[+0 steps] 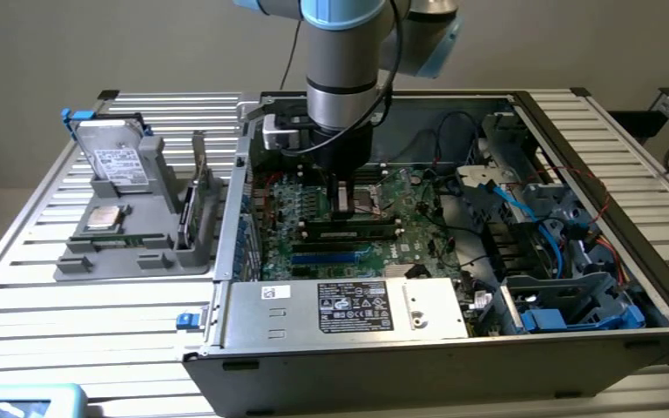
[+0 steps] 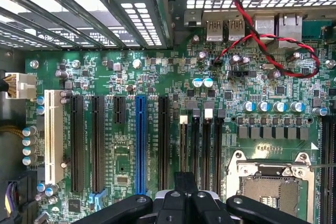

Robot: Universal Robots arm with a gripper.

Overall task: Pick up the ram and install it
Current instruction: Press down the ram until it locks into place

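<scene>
**Claw lowered onto the memory slots of an opened computer**

Claw [image 1: 341,212] pressed together, reaching straight down into the case, with its tips at the middle of the ram's upper edge. Whether it pinches that edge or only bears down on it cannot be told. A central, vertical approach of this kind would spread force evenly along the stick.

The slatted desk [image 1: 32,287] carries everything. The computer case [image 1: 428,366] lies on its side across the desk's middle with its side panel off, so the motherboard [image 1: 410,196] faces upward and the slots can be reached from above.

A grey holder [image 1: 137,261] sits near the desk edge at the exterior view's left. It keeps a hard drive [image 1: 114,161] and a tall expansion card [image 1: 201,187] upright, probably so each offers an edge to grasp.

The ram [image 1: 375,229] stands on edge as a long dark-and-green strip along the black slots, near the motherboard's centre and just beside the open processor socket [image 1: 364,200]. It lies parallel to the blue slots [image 1: 334,254], as insertion requires. Whether it is fully seated is not discernible.
</scene>
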